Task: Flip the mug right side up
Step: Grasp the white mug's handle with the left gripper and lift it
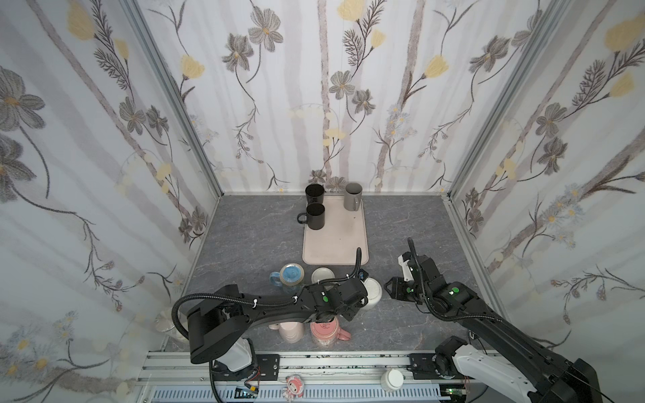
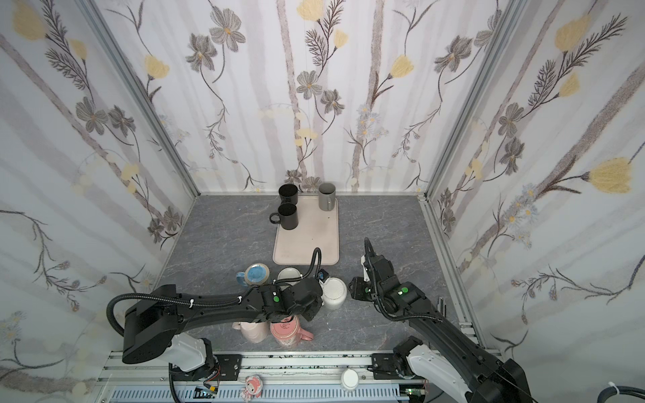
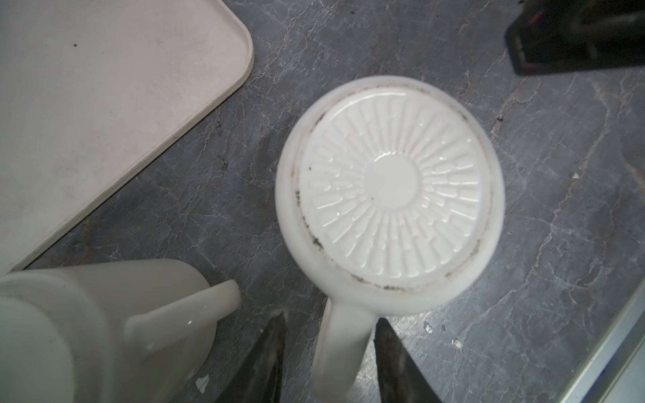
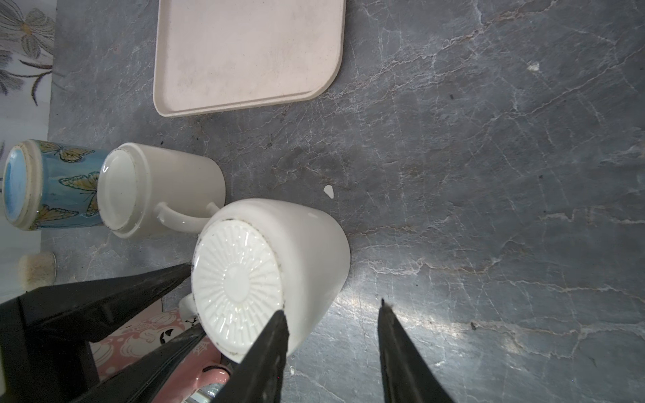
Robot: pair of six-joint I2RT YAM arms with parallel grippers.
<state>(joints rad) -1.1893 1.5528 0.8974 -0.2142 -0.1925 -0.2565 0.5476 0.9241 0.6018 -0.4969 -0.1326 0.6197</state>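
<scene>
Mug (image 3: 391, 181) stands upside down on the desk (image 3: 558, 244), unturned, its handle between the left gripper's (image 3: 330, 317) part-open jaws, not clamped. Right gripper (image 4: 331, 306), open and empty, sits just beside it.

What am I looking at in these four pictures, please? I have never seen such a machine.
Two black robot arms work at a grey table. Two pictures look down from above on the whole scene; two come from cameras on the wrists. Several mugs stand upside down near the arms; three more stand upright on a beige tray. The left fingers stand on both sides of the handle of an upside-down white mug, not yet closed on it. The right fingers are open and hold nothing.
</scene>
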